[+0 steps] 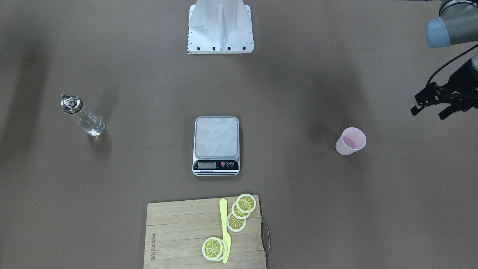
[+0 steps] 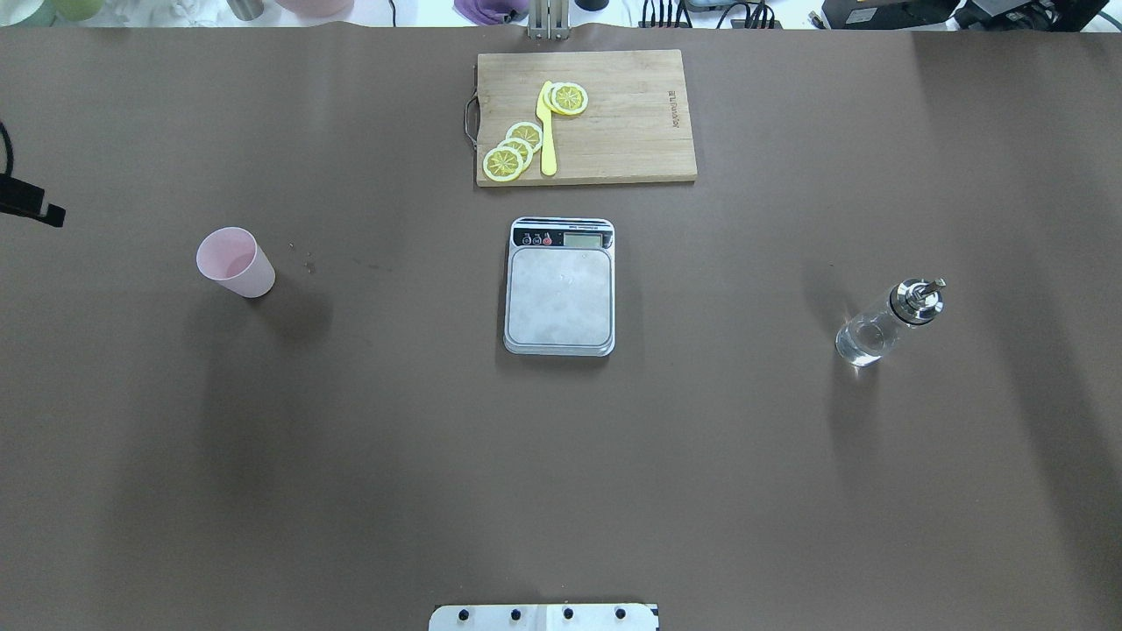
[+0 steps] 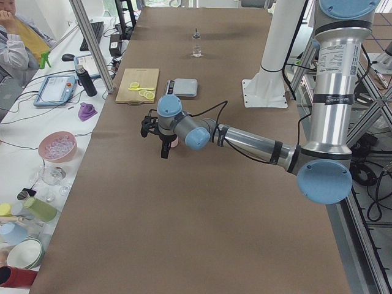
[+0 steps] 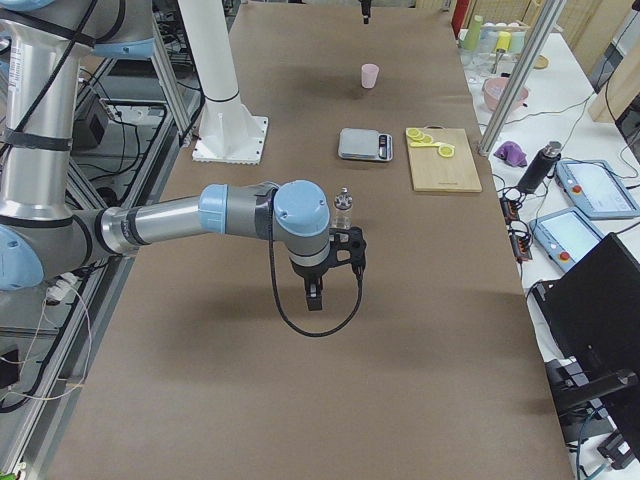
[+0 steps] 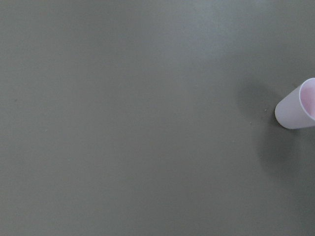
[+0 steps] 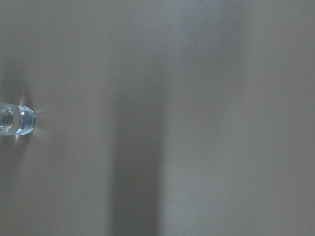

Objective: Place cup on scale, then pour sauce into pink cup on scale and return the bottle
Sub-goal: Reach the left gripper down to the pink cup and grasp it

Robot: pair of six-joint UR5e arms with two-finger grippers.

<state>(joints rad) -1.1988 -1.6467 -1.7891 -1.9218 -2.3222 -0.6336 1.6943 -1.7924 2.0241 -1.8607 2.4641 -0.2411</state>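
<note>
Nothing done yet: cup (image 1: 350, 141) and bottle (image 1: 84, 116) flank the bare scale (image 1: 216, 136); left gripper (image 1: 428, 114) fingers spread, right gripper (image 4: 313, 297) fingers spread too.

Bare tabletop (image 1: 291, 149) between cup (image 1: 350, 141) and scale (image 1: 216, 137)

Opposed front and overhead views, both over the scale (image 1: 216, 136).

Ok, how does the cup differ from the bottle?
The cup is opaque pink and open-topped; the bottle is clear glass with a metal spout. The cup is shorter than the bottle. The cup is on the robot's left, the bottle on its right. Both stand upright on the table.
</note>
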